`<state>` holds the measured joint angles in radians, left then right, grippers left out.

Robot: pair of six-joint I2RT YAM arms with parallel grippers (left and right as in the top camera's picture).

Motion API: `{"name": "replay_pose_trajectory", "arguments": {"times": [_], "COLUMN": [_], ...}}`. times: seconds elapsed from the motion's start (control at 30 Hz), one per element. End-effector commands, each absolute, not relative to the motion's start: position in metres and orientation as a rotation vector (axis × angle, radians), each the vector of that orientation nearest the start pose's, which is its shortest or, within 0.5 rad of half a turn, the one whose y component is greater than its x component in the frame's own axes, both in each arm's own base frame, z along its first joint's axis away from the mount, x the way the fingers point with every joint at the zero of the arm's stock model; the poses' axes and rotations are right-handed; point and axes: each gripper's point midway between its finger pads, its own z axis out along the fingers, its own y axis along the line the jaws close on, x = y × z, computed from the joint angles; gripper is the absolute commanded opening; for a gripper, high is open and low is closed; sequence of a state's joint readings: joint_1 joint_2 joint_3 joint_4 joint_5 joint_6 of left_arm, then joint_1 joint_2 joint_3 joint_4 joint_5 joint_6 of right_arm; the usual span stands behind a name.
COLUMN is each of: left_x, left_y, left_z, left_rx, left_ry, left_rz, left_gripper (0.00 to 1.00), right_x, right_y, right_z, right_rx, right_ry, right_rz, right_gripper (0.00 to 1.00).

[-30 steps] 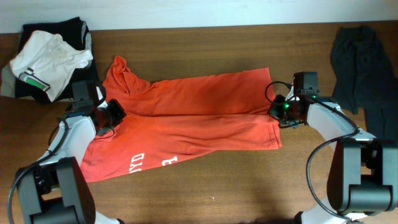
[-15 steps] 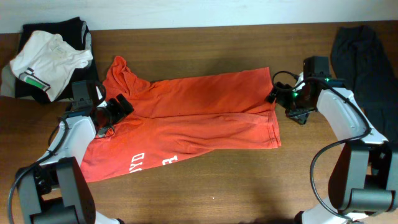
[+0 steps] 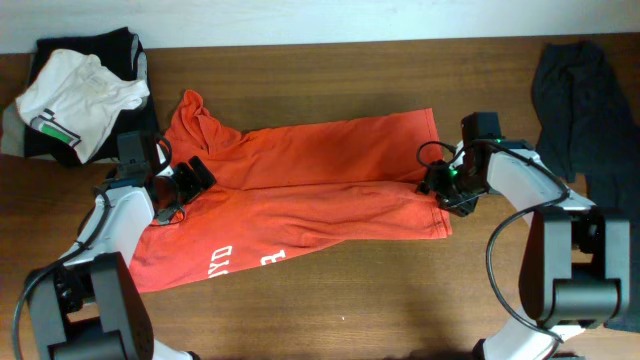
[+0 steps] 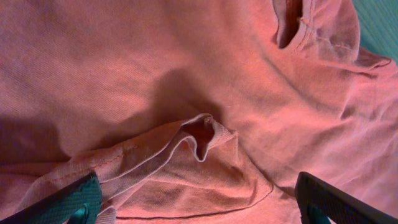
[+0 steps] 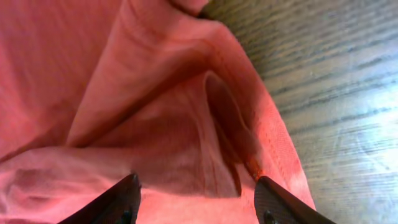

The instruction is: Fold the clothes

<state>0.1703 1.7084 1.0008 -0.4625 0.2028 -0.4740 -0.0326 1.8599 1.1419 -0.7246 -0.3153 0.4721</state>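
The clothes point(image 3: 320, 170), a red-orange T-shirt folded lengthwise, lie across the table with white lettering point(image 3: 245, 260) at the front left. My left gripper point(image 3: 190, 178) hovers over the sleeve end, wide open. In the left wrist view a puckered sleeve hem point(image 4: 202, 130) lies ahead of the open gripper point(image 4: 199, 199). My right gripper point(image 3: 440, 190) sits at the shirt's right edge. Its jaws stand apart on either side of a raised fold point(image 5: 224, 118) of the bottom hem, seen ahead of the right gripper point(image 5: 196, 199) in the right wrist view.
A white T-shirt point(image 3: 75, 100) with a green stripe lies on a dark pile point(image 3: 125, 50) at the back left. A dark grey garment point(image 3: 575, 100) is draped at the back right. Bare wooden table point(image 3: 350, 300) runs along the front.
Both grippers have opened and let go of the shirt. The right one swung out to the right, then came back onto the hem with its jaws narrower. The left one barely moved.
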Motion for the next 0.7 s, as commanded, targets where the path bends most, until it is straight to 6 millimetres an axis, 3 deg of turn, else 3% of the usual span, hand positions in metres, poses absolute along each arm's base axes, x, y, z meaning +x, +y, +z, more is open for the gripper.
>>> {"name": "replay_pose_trajectory", "arguments": {"times": [0.0,0.07,0.2,0.3,0.5,0.53,0.57,0.63,0.67], "left_x": [0.381,0.381,0.381,0.381,0.378,0.378,0.378,0.378,0.378], "left_y": [0.03,0.031,0.031,0.03,0.037,0.037,0.037,0.037,0.037], "left_z": [0.05,0.05,0.05,0.05,0.048,0.048,0.048,0.048,0.048], "left_rx": [-0.808,-0.808,-0.808,-0.809,-0.815,-0.814,-0.814,-0.815,-0.803], "left_ry": [2.599,2.599,2.599,2.601,2.607,2.607,2.607,2.607,2.611], "left_rz": [-0.365,-0.365,-0.365,-0.365,-0.304,-0.304,-0.304,-0.304,-0.302], "left_gripper": [0.99,0.99,0.99,0.99,0.99,0.99,0.99,0.99,0.99], "right_x": [0.351,0.351,0.353,0.369,0.424,0.43,0.434,0.433,0.428], "right_y": [0.04,0.04,0.04,0.044,0.045,0.045,0.044,0.035,0.029], "right_z": [0.01,0.01,0.01,0.017,0.062,0.065,0.066,0.062,0.058], "right_rx": [0.745,0.746,0.766,0.758,0.709,0.695,0.688,0.706,0.727], "right_ry": [2.956,2.956,2.946,2.883,2.713,2.687,2.673,2.677,2.696], "right_rz": [0.496,0.495,0.498,0.56,0.621,0.625,0.618,0.535,0.489], "right_gripper": [0.57,0.48,0.07,0.04,0.04,0.07,0.26,0.74,0.85]}}
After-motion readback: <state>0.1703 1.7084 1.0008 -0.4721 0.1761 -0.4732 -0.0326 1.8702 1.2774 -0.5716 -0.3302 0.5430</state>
